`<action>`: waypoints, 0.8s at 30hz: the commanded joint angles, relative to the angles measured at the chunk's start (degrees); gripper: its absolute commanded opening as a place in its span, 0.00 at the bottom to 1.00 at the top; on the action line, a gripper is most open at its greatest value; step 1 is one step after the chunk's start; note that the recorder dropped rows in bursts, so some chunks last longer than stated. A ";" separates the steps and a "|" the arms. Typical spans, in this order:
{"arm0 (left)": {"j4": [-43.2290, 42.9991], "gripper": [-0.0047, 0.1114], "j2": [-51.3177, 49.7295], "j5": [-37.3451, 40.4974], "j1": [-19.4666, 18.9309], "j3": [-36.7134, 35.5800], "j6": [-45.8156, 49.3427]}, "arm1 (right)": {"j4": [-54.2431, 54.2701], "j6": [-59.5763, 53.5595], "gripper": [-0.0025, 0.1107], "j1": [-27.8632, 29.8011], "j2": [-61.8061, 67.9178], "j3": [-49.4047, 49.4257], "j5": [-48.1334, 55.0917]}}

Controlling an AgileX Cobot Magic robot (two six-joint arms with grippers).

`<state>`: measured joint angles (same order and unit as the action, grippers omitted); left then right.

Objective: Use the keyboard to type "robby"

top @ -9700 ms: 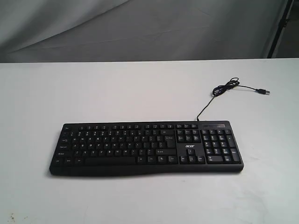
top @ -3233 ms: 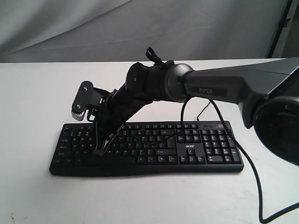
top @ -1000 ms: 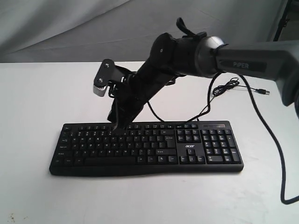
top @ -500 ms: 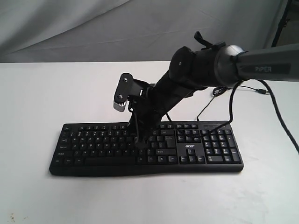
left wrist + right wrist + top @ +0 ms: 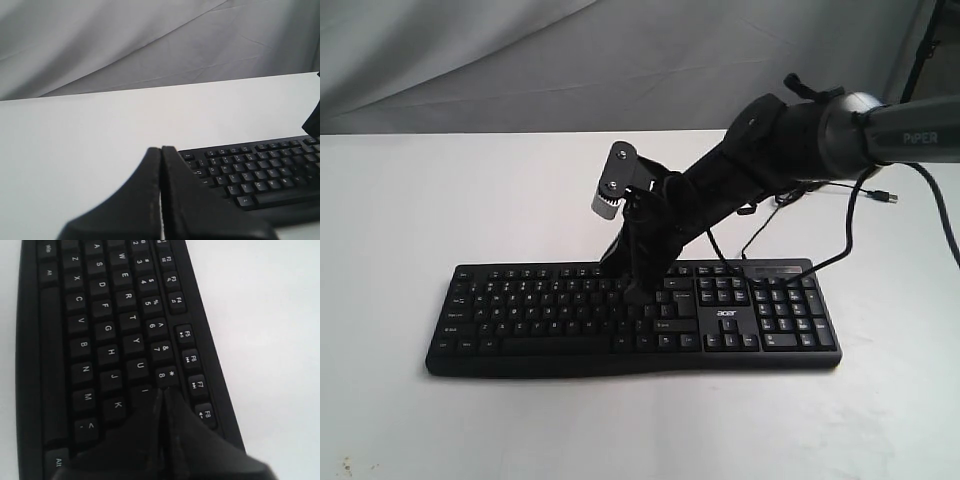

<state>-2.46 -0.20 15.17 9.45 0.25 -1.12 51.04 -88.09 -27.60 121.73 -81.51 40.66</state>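
White table (image 5: 400,200) carries the keyboard (image 5: 550,320) centrally. The right gripper (image 5: 636,294), fingers pinched together into 1 poking tip, angles down beside the I key (image 5: 145,390), probably for O. The left gripper (image 5: 161,150), also pinched, idles aside.

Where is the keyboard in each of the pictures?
Exterior view: the keyboard lies across the middle of the table, with the right gripper over its keys.
Left wrist view: one end of the keyboard shows beyond the shut left gripper.
Right wrist view: the keyboard fills most of the picture, ahead of the right gripper.
Shared landmark: the white table.
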 commanded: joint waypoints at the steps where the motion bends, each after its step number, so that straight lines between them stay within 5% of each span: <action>1: -0.27 0.04 0.20 -0.31 0.36 -0.25 -0.16 | 0.59 -0.57 0.02 0.18 0.25 0.40 0.55; 24: -0.27 0.04 0.20 -0.31 0.36 -0.25 -0.16 | -2.01 -0.14 0.02 -2.43 0.68 1.79 -5.96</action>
<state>-2.46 -0.20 15.17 9.45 0.25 -1.12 50.09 -88.87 -30.05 122.53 -79.89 35.47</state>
